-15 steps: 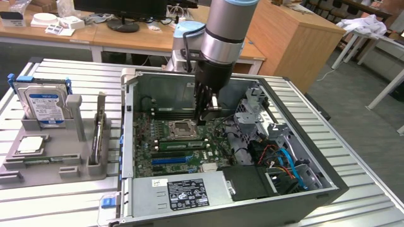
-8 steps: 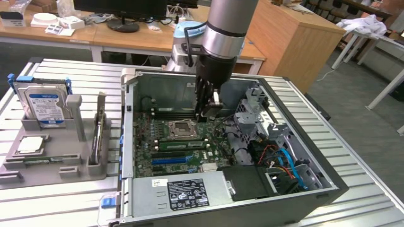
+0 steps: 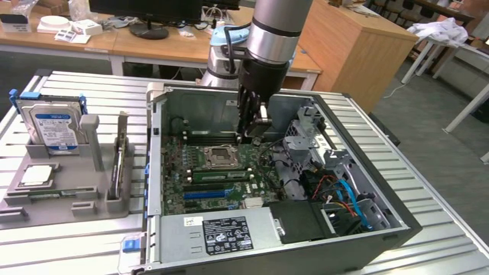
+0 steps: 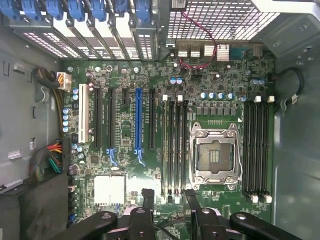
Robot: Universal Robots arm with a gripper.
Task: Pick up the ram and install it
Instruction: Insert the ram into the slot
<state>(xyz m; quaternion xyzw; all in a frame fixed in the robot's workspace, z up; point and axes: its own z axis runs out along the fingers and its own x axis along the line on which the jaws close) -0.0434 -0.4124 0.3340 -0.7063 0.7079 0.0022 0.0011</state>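
Observation:
The ram (image 3: 118,163), a long thin stick, stands on edge in the grey holder (image 3: 77,200) to the exterior view's left of the open computer case. My gripper (image 3: 252,136) hangs inside the case over the motherboard (image 3: 229,172), just behind the bare processor socket (image 3: 216,156) and far from the ram. In the wrist view the gripper (image 4: 170,202) is open, with nothing between its dark fingers (image 4: 148,200). Below it lie the memory slots (image 4: 173,145) beside the socket (image 4: 215,152). Green strips (image 3: 220,173) lie in the slots in front of the socket.
The grey holder also carries a hard drive with a blue label (image 3: 50,123) and a square silver chip (image 3: 38,175). In the case are a drive cage (image 3: 310,137), blue and orange cables (image 3: 347,197) and the power supply (image 3: 225,232). More slots (image 4: 255,150) flank the socket.

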